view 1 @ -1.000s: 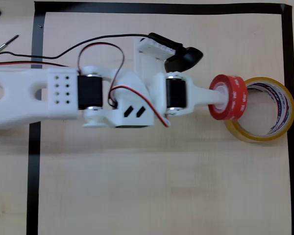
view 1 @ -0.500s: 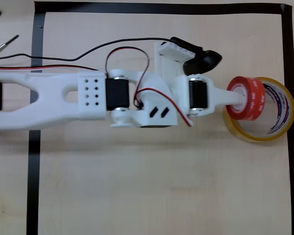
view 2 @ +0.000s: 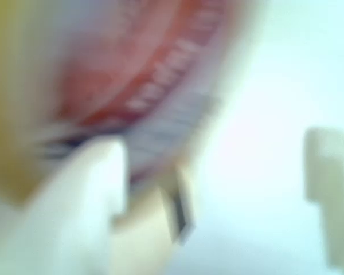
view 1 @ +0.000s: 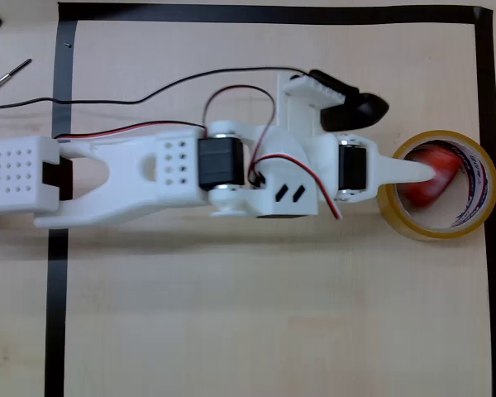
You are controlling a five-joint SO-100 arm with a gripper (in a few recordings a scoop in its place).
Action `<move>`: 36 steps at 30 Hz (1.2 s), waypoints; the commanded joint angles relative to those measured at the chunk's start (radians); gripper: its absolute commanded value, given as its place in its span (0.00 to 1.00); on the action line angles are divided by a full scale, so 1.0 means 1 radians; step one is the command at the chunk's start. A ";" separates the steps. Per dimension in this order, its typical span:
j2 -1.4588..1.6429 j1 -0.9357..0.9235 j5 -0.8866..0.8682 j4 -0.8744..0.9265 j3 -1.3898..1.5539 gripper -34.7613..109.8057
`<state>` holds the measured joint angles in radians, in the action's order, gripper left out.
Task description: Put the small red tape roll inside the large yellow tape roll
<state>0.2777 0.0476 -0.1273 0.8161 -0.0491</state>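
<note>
Pale wood grain covers the desk (view 1: 248, 331), and black tape (view 1: 56, 314) marks a rectangle on it. From above, we see the white arm (view 1: 231, 169) stretched from the left across to the right side of that rectangle. Its gripper (view 1: 426, 171) reaches over the rim of the yellow roll (view 1: 434, 229), which lies flat near the right tape line. The red roll (view 1: 428, 178) sits inside the yellow ring, blurred, toward its left half, with the white finger (view 1: 409, 169) lying over it. We cannot tell from above whether the jaws are clamped on the red roll or apart. The wrist view is heavily blurred: we make out red with white lettering (view 2: 166, 74) close to the lens, a yellow band (view 2: 8, 103) at the left edge, one pale finger (view 2: 86, 195) at lower left and another (view 2: 332, 183) at the far right, with a gap between them.
</note>
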 commanded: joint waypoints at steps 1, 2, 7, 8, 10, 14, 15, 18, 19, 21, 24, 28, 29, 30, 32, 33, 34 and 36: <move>0.115 -0.006 -0.048 0.080 -0.193 0.36; 0.135 -0.006 -0.049 0.112 -0.193 0.36; 0.278 0.020 -0.049 0.391 -0.193 0.36; 0.295 0.029 -0.048 0.472 -0.192 0.38; 0.319 0.043 -0.040 0.630 -0.192 0.38; 0.385 0.055 -0.040 0.911 -0.192 0.38; 0.402 0.058 -0.040 0.980 -0.192 0.38; 0.600 0.054 -0.038 0.992 0.161 0.35; 0.655 0.052 -0.038 0.992 0.273 0.35; 0.746 0.048 -0.038 0.992 0.445 0.33; 0.911 0.037 -0.038 0.992 0.727 0.32; 1.104 -0.023 -0.044 0.982 1.029 0.24; 1.170 -0.043 -0.038 0.962 1.123 0.24; 1.250 -0.060 -0.038 0.920 1.238 0.24; 1.410 -0.098 -0.038 0.845 1.437 0.24; 1.463 -0.115 -0.037 0.838 1.505 0.24; 1.500 -0.130 -0.035 0.838 1.554 0.24; 1.542 -0.155 -0.035 0.838 1.652 0.24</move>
<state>1.5708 -0.0506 -0.1503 1.6613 1.4450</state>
